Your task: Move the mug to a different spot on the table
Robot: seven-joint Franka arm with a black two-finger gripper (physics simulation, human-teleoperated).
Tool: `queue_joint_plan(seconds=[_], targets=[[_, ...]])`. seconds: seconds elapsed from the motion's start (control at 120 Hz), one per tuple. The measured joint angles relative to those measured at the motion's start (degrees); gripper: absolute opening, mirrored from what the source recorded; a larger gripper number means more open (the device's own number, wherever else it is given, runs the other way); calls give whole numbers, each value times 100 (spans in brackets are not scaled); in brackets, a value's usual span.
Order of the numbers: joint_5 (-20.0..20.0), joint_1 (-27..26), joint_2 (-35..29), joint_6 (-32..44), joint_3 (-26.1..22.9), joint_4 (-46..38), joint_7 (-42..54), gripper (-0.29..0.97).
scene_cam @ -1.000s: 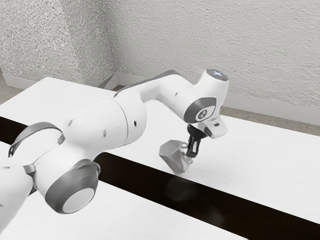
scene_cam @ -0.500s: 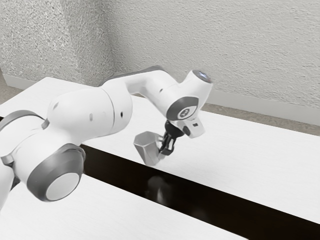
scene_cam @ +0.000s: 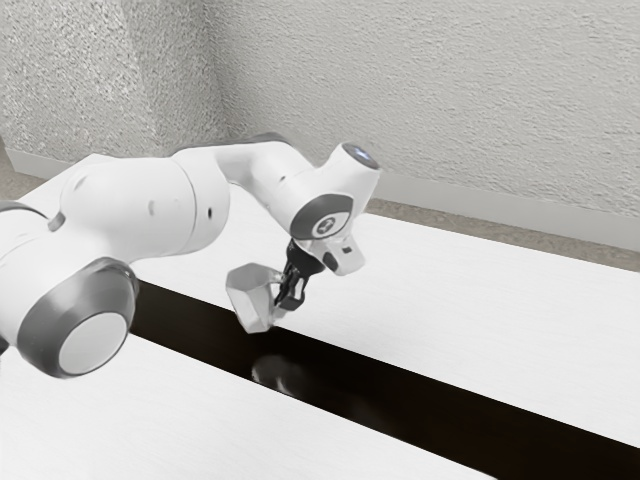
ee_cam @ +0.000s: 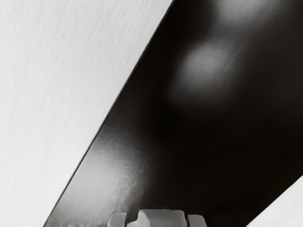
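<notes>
A grey faceted mug point(scene_cam: 250, 297) hangs tilted above the table, over the edge of the glossy black stripe point(scene_cam: 400, 395). My black gripper point(scene_cam: 287, 291) is shut on the mug's side nearest the exterior view's right. The mug casts a pale reflection on the stripe just below it. In the wrist view the tips of my gripper's fingers show at the bottom, with the black stripe point(ee_cam: 189, 142) beneath.
The white table point(scene_cam: 480, 310) runs on both sides of the black stripe. A rough grey wall point(scene_cam: 420, 80) stands behind, with a corner at the exterior view's upper left. My white arm point(scene_cam: 150, 220) spans the exterior view's left half.
My arm has carried the mug toward the exterior view's left and slightly up, along the black stripe. The grip on the mug is unchanged.
</notes>
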Motion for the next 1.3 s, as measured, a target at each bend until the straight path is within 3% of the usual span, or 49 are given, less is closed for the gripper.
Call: queue_joint_plan(seconds=[0.4, 1.033, 1.3], targets=[[191, 250, -65, 272, -5, -400, -137, -7], [26, 285, 171, 781, -17, -547, -324, -6], [-47, 290, 172, 857, -19, -620, -327, 28]])
